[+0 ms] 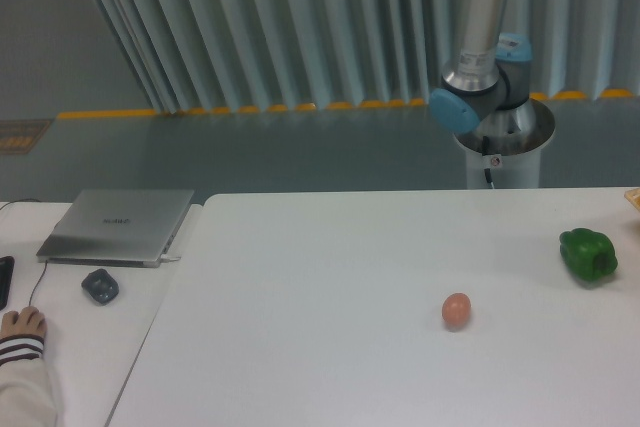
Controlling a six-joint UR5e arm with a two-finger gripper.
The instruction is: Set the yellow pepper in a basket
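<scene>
White worktop [330, 247] with only a brown egg [456, 310] mid-surface and a dark green pepper [588, 254] toward the right edge — no yellow pepper, no basket in view. Arm [480, 37] upright behind the far edge, wrist and fingers out of frame, state impossible to tell. Laptop [118, 225], mouse [100, 286] and a person's hand [22, 324] at left — well apart, blocking nothing.

Only a yellowish sliver [634, 197] is seen at the far right edge of the scene — cut off, too little shown to be identified.
</scene>
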